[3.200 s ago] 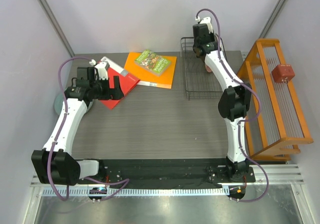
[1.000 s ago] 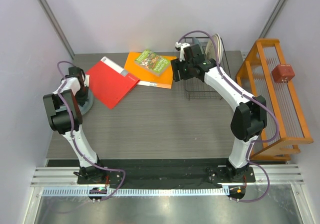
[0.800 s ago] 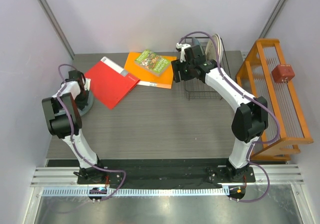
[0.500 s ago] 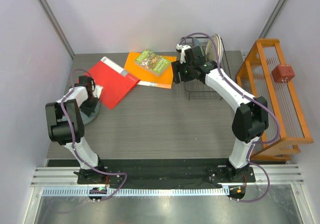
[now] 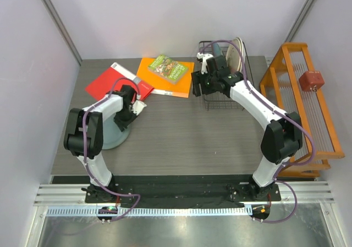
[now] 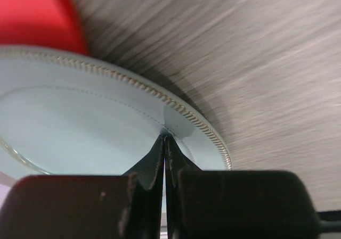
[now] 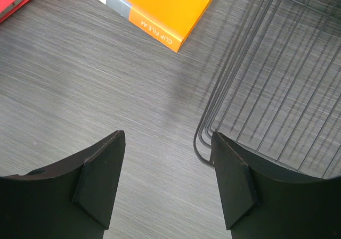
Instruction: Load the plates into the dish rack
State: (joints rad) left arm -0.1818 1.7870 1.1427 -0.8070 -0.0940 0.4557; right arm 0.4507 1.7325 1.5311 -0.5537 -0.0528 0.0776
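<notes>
left jaws are shut, pressing on the top of the grey-green plate point(image 6: 80, 116) inside the rim, the only grabbable edge on a flat dish, at left-centre of the tabletop point(image 5: 181, 137), well apart from the dish rack point(image 5: 223, 95); right jaws hang wide open, empty, just beside its corner, likely staged for a handoff.

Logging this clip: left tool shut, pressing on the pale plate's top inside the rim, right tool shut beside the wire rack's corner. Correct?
No: the right wrist view shows the right tool open beside the corner of the wire rack. The left tool is shut, pressing on the top of the pale plate inside the rim.
</notes>
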